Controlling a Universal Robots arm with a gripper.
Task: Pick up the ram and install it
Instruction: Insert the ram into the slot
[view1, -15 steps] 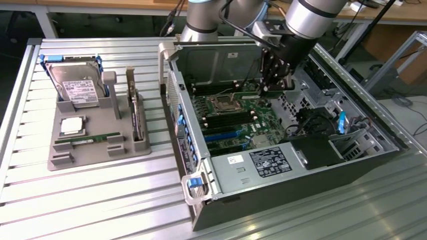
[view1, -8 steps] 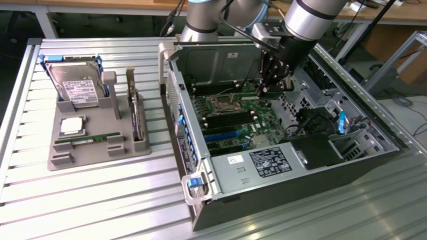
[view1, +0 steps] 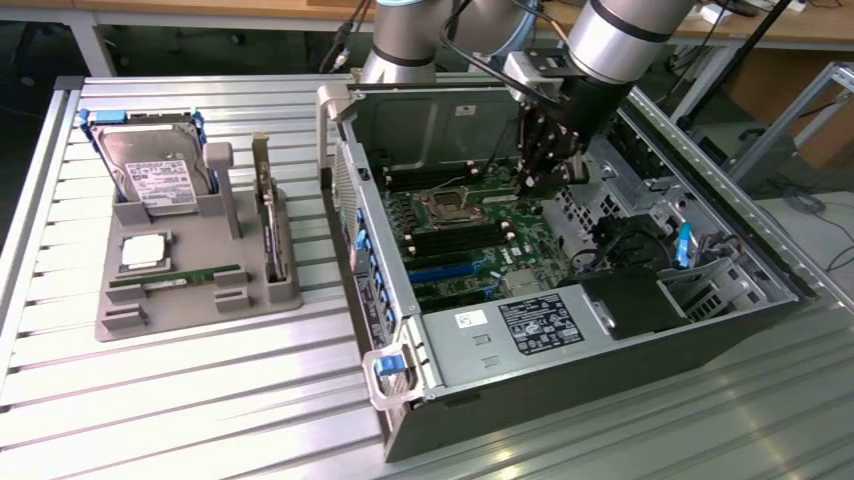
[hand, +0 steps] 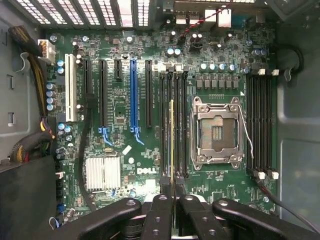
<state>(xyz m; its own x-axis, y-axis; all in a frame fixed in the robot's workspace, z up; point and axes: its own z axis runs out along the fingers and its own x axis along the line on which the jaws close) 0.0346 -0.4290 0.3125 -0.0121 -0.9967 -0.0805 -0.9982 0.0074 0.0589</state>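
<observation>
Your hand is clenched on the ram, held edge-on over the slots just beside the socket. Farther off, on the table, a holder carries the drive.

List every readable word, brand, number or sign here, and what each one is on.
"DELL": white print on the motherboard, beside the silver heatsink.
Hard drive label: too small to read.
White sticker and black label on the case's power supply: unreadable.
</observation>
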